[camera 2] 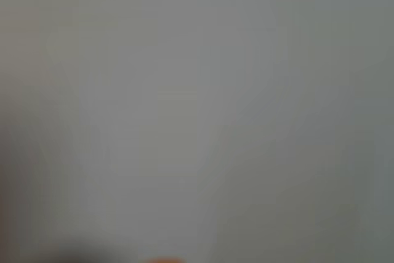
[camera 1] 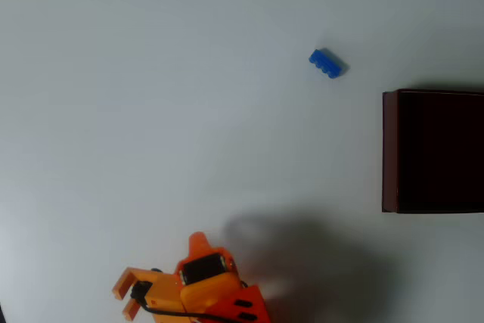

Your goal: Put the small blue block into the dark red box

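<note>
In the overhead view we see the small blue block (camera 1: 327,63) on the white tabletop (camera 1: 151,111), apart from the dark red box (camera 1: 389,153) at its five o'clock. Our orange claw (camera 1: 128,296) sits at seven o'clock; we cannot tell its opening.

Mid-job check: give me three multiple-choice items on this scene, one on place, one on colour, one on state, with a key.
1. In the overhead view, where is the small blue block?
A. Inside the box
B. On the table, up-left of the box
C. In the gripper

2. What colour is the arm?
A. Orange
B. White
C. Black

3. What is the dark red box holding?
A. The block
B. Nothing visible
C. The gripper

Key: B, it lies on the white table; A, the gripper is orange; B, its inside looks dark and bare.
</note>
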Robot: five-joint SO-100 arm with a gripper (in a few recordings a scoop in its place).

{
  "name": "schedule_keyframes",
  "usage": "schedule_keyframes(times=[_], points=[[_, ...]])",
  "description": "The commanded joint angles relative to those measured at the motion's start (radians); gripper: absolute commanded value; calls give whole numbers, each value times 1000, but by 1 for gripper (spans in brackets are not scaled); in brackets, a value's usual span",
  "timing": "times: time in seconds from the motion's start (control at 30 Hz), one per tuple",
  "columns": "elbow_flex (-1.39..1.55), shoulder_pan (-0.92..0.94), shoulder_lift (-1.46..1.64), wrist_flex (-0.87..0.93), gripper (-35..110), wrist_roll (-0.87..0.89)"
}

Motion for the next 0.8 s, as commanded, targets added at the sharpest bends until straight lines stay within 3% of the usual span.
schedule_keyframes(times=[0.0,0.6,0.77], points=[[3,5,5,17,0,5],[3,18,5,17,0,6],[-3,49,8,6,1,121]])
